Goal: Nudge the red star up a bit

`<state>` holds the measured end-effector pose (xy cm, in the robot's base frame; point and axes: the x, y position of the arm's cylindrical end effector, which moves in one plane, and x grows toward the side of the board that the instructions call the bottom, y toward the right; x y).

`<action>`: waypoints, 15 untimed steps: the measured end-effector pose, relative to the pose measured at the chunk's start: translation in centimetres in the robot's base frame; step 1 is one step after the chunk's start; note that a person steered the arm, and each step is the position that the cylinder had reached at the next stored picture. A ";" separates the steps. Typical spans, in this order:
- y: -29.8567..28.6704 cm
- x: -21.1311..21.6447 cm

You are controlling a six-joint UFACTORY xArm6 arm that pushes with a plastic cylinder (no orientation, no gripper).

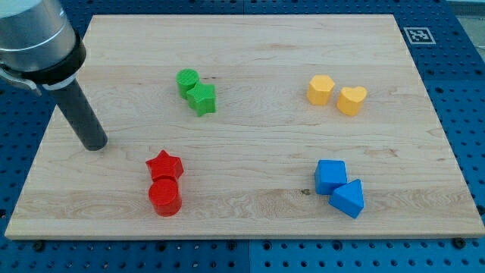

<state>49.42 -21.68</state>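
The red star (164,165) lies at the lower left of the wooden board (250,121). A red cylinder (164,197) touches it just below. My tip (95,144) rests on the board to the left of the star and a little above it, well apart from it.
A green cylinder (187,80) and a green star (202,99) touch each other at the upper middle left. Two yellow blocks, a hexagon (320,89) and a heart (352,100), sit at the upper right. A blue cube (330,176) and a blue triangular block (348,199) sit at the lower right.
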 end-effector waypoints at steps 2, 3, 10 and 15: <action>0.3 0.2; 1.5 2.4; 17.4 11.8; 14.1 7.9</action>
<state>57.32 -7.62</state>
